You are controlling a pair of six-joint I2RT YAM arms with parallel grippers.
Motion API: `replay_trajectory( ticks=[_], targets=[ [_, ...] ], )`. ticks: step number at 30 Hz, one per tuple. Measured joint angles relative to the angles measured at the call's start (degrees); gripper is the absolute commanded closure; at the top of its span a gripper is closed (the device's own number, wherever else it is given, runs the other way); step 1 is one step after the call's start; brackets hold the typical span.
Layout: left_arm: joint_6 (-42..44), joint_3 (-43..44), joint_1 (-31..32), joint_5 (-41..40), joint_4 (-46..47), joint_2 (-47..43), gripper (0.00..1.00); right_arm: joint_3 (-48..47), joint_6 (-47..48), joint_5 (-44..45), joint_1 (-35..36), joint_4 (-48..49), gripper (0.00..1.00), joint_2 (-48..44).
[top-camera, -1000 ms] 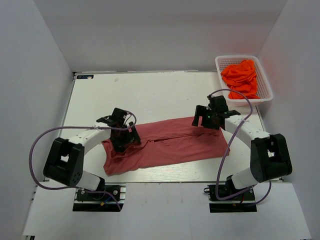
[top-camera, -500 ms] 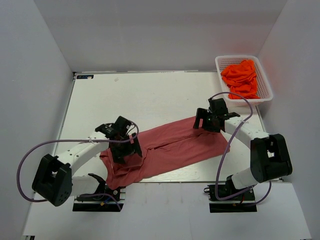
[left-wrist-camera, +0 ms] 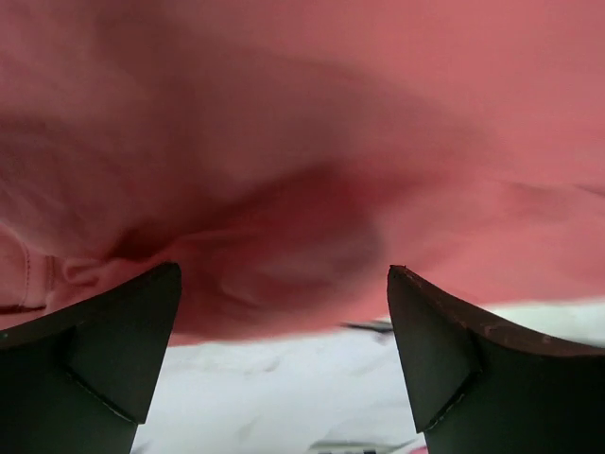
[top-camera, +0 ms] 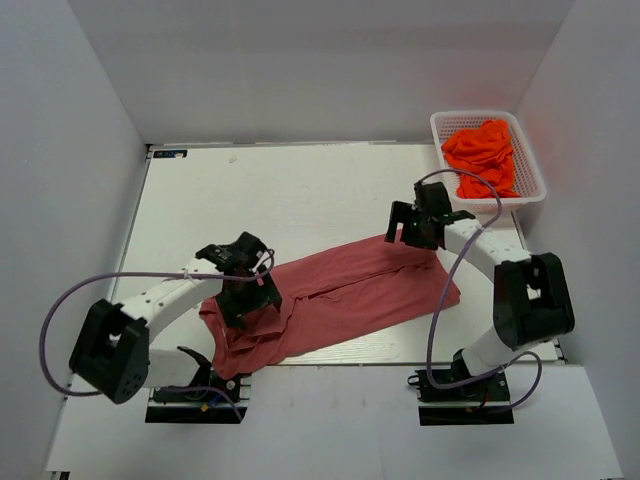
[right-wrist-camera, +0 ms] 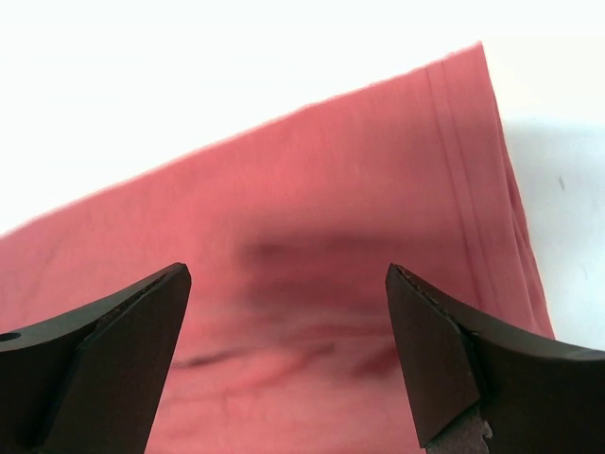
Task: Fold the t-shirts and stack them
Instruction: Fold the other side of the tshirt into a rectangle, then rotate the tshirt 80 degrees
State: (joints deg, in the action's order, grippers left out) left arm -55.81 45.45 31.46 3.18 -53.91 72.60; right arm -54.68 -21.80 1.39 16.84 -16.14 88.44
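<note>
The rose-red t-shirt (top-camera: 340, 293) lies folded lengthwise as a long band across the front of the table, slanting up to the right. My left gripper (top-camera: 247, 296) is open just above its bunched left end; its wrist view is filled with the rose-red cloth (left-wrist-camera: 302, 142), and nothing lies between the fingers. My right gripper (top-camera: 412, 228) is open over the shirt's right end, where the hemmed edge (right-wrist-camera: 468, 161) shows. Orange t-shirts (top-camera: 484, 155) lie heaped in the basket.
A white plastic basket (top-camera: 443, 128) stands at the back right corner. The white table (top-camera: 290, 190) stretches behind the shirt. White walls close in the left, back and right sides.
The shirt's left end was pulled toward the front edge, so the band now slants. My left gripper moved toward the front edge; my right gripper shifted a little back over the right end.
</note>
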Motion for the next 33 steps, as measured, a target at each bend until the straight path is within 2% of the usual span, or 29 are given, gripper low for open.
replay_trajectory(
  ticks=[5,7,9,12,16,19,22,24,25,29,33],
  targets=[
    [-2.5,-5.1,-0.8,0.8,2.9,4.9,0.0,-3.8,-0.1,0.2,0.0,1.4,0.1,8.0],
    [-3.1,-4.0,-1.3,0.2,4.3,7.5,0.0,-4.2,-0.2,0.2,0.0,1.3,0.1,10.8],
    [-3.3,1.0,-1.7,-1.6,3.8,13.2,0.0,-4.4,-0.4,0.0,0.0,1.8,0.1,11.1],
    [-1.7,13.3,-3.3,-4.2,4.3,24.6,0.0,-1.0,-1.4,0.3,0.0,4.4,0.1,9.0],
    [2.7,35.8,-6.4,-5.2,0.3,42.0,0.0,7.8,-4.4,0.6,0.2,5.7,0.1,1.1],
    [5.9,55.6,-9.2,-5.6,-2.0,54.1,0.0,12.8,-5.7,-0.5,1.5,3.6,0.1,-4.7],
    [10.2,78.4,-11.7,-3.4,-2.2,67.2,0.0,16.2,-5.9,-4.3,5.6,-0.2,0.1,-9.6],
    [12.7,91.6,-12.7,1.3,4.1,75.3,0.0,17.0,-4.9,-9.5,10.6,-4.7,0.1,-11.8],
    [13.4,94.5,-13.1,3.8,9.0,77.8,0.0,17.0,-4.5,-12.4,13.6,-6.9,0.1,-12.2],
    [13.2,93.8,-13.5,12.1,27.4,81.0,0.0,15.4,-3.2,-21.3,26.5,-15.2,0.1,-13.0],
    [11.0,94.2,-12.6,14.5,37.3,83.7,0.0,11.5,-3.1,-24.1,28.6,-18.8,0.1,-16.9]
  ],
)
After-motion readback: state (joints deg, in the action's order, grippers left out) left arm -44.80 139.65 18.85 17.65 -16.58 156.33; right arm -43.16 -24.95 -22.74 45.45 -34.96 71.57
